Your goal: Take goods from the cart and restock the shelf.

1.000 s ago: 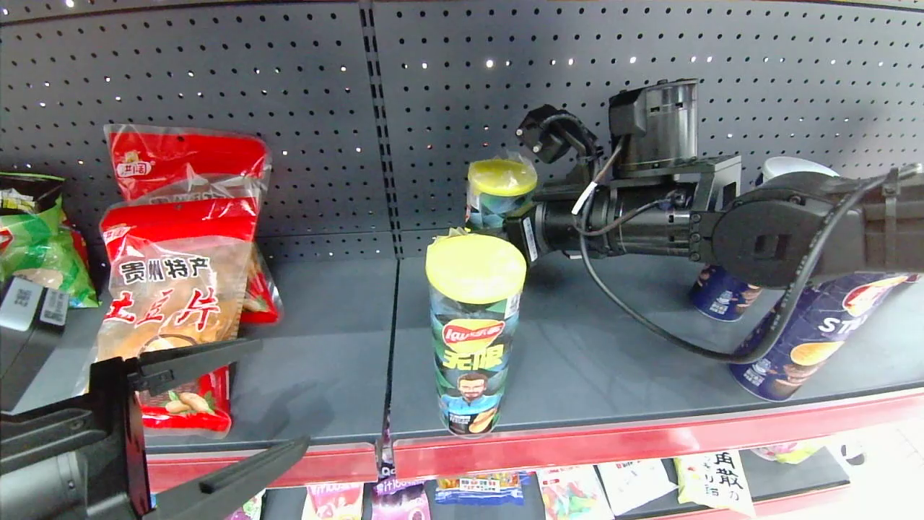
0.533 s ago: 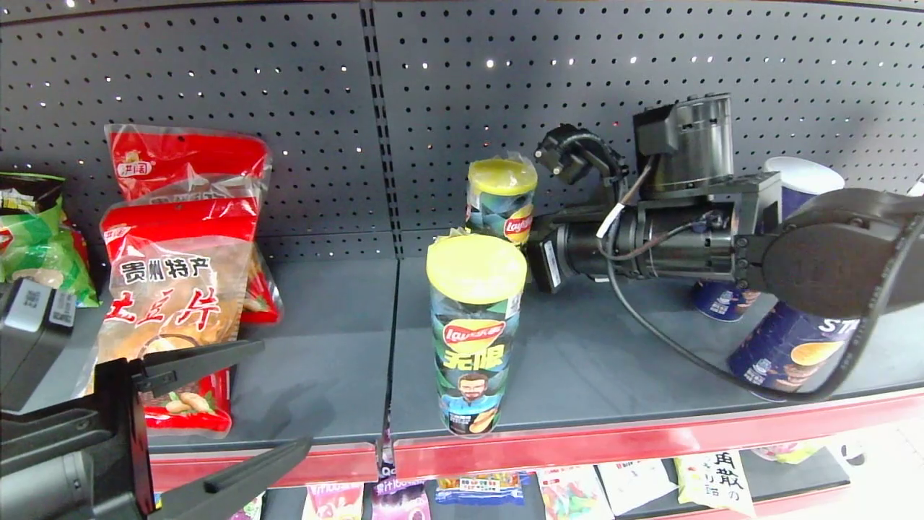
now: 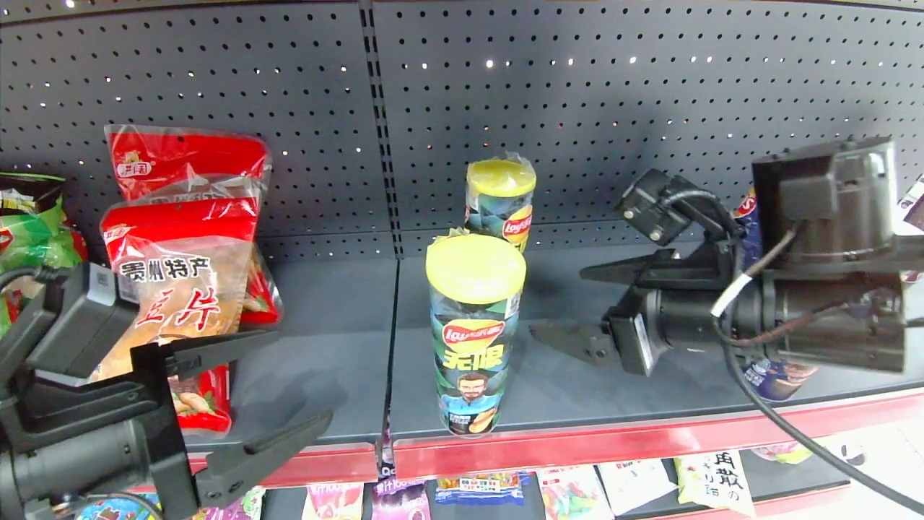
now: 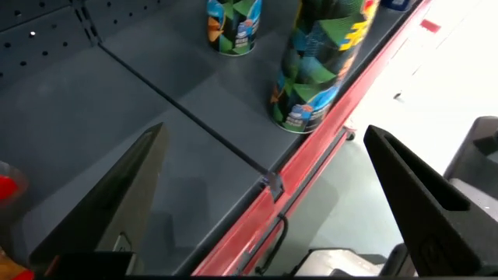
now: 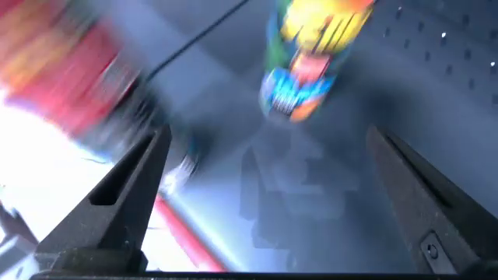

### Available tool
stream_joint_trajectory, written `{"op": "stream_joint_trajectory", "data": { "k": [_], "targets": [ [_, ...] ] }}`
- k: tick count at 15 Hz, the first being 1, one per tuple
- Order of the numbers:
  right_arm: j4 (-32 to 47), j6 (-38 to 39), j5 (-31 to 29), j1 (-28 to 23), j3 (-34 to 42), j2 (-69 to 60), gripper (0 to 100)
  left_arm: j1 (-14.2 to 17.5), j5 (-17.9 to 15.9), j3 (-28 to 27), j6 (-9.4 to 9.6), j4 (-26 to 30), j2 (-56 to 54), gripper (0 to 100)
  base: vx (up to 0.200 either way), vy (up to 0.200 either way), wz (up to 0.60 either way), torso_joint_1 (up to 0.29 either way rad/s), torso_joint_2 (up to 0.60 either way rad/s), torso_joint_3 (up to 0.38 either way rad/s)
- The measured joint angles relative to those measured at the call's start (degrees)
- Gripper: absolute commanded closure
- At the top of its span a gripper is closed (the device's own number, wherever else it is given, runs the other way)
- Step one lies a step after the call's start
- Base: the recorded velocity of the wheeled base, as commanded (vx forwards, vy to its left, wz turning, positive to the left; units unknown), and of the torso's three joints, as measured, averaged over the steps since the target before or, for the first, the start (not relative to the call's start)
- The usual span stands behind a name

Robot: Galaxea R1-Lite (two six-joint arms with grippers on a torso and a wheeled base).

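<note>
Two chip cans with yellow lids stand upright on the grey shelf (image 3: 325, 347): the front can (image 3: 475, 332) near the red edge and the rear can (image 3: 500, 198) by the pegboard. My right gripper (image 3: 559, 303) hangs open and empty over the shelf, to the right of both cans and apart from them. In the right wrist view its gripper (image 5: 268, 132) points at a blurred can (image 5: 311, 54). My left gripper (image 3: 303, 375) is open and empty at the lower left, in front of the shelf edge. From the left wrist, the gripper (image 4: 264, 131) faces the front can (image 4: 319, 62) and rear can (image 4: 233, 23).
Red snack bags (image 3: 180, 267) lean on the shelf's left part, with a green bag (image 3: 36, 245) at the far left. Blue chip cans (image 3: 779, 375) sit at the right, mostly hidden behind my right arm. Small packets (image 3: 577, 491) fill the shelf below. Bare shelf lies between bags and cans.
The right gripper has drawn back from the rear can, to the right and toward the shelf front, leaving the can standing. The left gripper has moved slightly to the right.
</note>
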Motion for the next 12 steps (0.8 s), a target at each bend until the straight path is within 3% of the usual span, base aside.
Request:
{"op": "stream_joint_trajectory", "data": {
  "k": [7, 12],
  "targets": [
    [0.3, -0.2, -2.5, 6.7, 19.9, -21.7, 0, -0.5, 2.0, -3.9, 3.55, -0.2, 9.8, 0, 0.000, 0.000, 0.00, 0.000, 0.00, 0.000],
    [1.5, -0.3, -6.8, 6.6, 29.2, -38.4, 0, -3.8, 5.2, -7.7, 3.77, -0.2, 16.8, 0, 0.000, 0.000, 0.00, 0.000, 0.00, 0.000]
  ]
}}
